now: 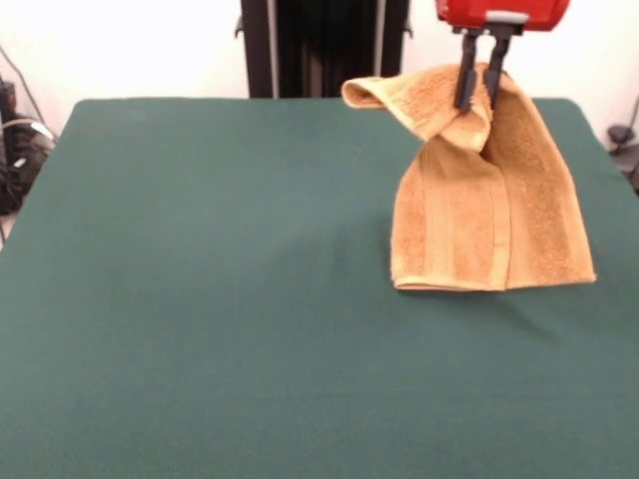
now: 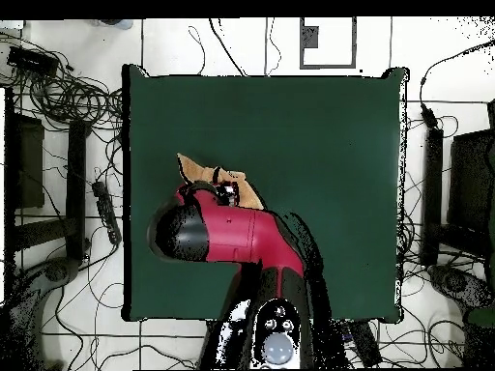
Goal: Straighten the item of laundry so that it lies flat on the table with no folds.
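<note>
Gripper [image 1: 479,95] clamped on a bunched upper fold of the towel [image 1: 489,210]. Towel hangs doubled, lower edge apparently touching the table [image 1: 200,299], front view's right far part. Overhead: arm [image 2: 232,237] covers most of it.

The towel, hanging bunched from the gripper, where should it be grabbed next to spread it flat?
Grip a bottom corner of the towel, where its lower edge meets the table, coming in low from the open tabletop side. Those corners are free; the top is bunched in the gripper.
</note>
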Robot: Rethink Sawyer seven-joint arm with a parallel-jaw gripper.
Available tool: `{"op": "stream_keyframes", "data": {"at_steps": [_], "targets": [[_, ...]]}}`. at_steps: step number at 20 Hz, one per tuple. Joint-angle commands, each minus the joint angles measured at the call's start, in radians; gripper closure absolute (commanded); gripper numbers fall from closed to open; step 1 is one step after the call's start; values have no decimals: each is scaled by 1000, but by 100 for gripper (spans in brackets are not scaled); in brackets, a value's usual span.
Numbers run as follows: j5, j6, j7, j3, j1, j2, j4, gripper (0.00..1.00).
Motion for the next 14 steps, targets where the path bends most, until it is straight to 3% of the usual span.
{"op": "stream_keyframes", "data": {"at_steps": [1,5,6,14], "targets": [[73,-57,360,-22,86,51,155,100],[111,-150,387,-7,94,44,211,100],[122,-172,381,-4,94,45,222,0],[102,-236,358,35,59,37,254,0]]}}
